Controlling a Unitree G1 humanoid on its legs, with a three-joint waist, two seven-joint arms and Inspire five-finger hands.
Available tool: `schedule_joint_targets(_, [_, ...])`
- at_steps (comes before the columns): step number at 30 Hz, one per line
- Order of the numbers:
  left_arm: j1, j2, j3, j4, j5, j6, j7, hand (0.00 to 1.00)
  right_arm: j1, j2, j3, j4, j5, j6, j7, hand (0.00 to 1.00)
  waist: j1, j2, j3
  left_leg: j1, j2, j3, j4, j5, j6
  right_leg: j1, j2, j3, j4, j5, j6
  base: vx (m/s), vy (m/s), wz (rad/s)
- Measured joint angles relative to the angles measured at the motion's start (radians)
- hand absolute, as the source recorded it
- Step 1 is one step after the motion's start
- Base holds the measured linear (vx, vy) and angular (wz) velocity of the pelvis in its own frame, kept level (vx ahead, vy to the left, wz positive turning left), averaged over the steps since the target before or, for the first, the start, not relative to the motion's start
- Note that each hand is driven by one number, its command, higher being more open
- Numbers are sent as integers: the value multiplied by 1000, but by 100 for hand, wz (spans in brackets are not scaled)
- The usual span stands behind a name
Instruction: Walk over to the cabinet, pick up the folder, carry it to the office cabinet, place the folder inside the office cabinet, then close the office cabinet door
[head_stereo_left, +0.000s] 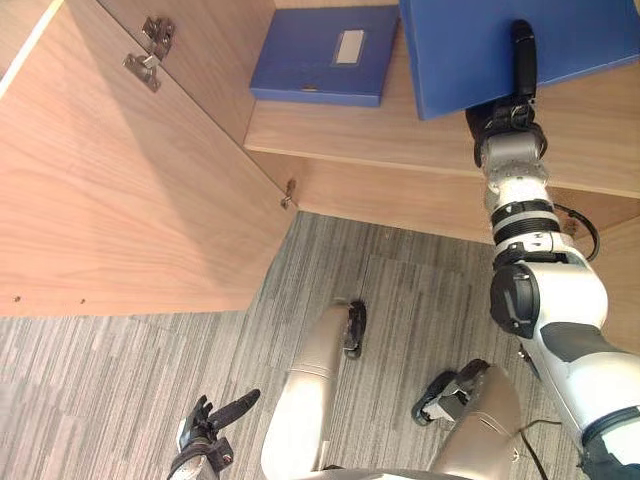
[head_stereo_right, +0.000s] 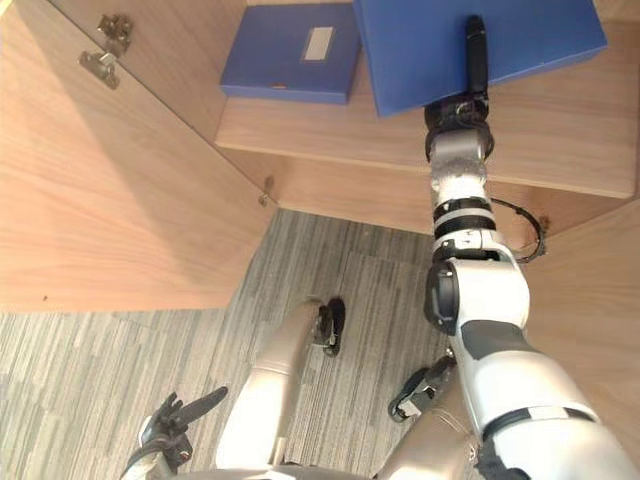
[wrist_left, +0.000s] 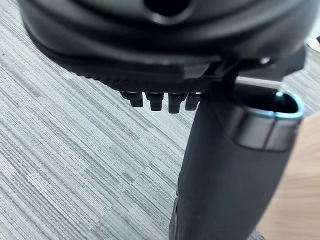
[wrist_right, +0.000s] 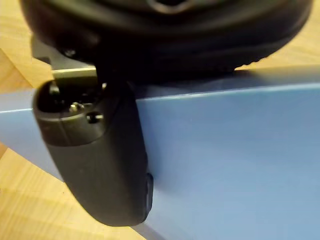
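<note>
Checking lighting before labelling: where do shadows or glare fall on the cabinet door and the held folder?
Left eye view: a soft shadow darkens the open wooden cabinet door toward its hinges; no glare on the blue folder in the right hand. Right wrist view: that folder's upper edge catches a pale highlight.

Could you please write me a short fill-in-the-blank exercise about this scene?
The right hand pinches a ___ folder.
A second folder lies flat on the wooden ___.
The door stands ___.
The left hand, over the carpet, holds ___.
Missing: blue; shelf; open; nothing.
</note>
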Motion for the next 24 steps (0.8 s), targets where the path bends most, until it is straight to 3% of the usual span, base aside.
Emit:
schedule_joint_targets(6, [-8,-26,0,-5,-3,16,8,100,-36,-83,16,26,67,-8,-65,0,6,26,11,-55,-62,-18,27,12,-6,-32,-72,-15,77,-48,1,35,-36,34])
schedule_joint_targets(10, [-9,-37,0,-5,-17,16,9,100,-51,-94,14,29,123,-40,-84,0,6,45,19,-65,-76,-25,19,22,-10,-35,-84,-26,84,-56,-1,46,-44,16])
schedule_joint_targets(11, [-9,-39,0,-5,-18,16,11,100,-52,-98,10,31,124,-51,-93,100,6,47,18,-65,-84,-25,13,26,-12,-35,-92,-28,87,-59,-1,65,-60,18])
schedule_joint_targets(17, [-12,-46,-1,-6,-25,16,17,100,-73,-129,10,44,123,-63,-109,100,5,61,23,-63,-99,-32,-18,47,-20,-34,-103,-40,81,-61,-1,56,-59,10])
schedule_joint_targets(24, [-14,-49,-1,-5,-37,16,25,100,-95,-156,61,46,63,-35,-109,100,4,66,24,-45,-97,-34,-43,57,-26,-23,-97,-42,67,-61,-2,45,-61,0])
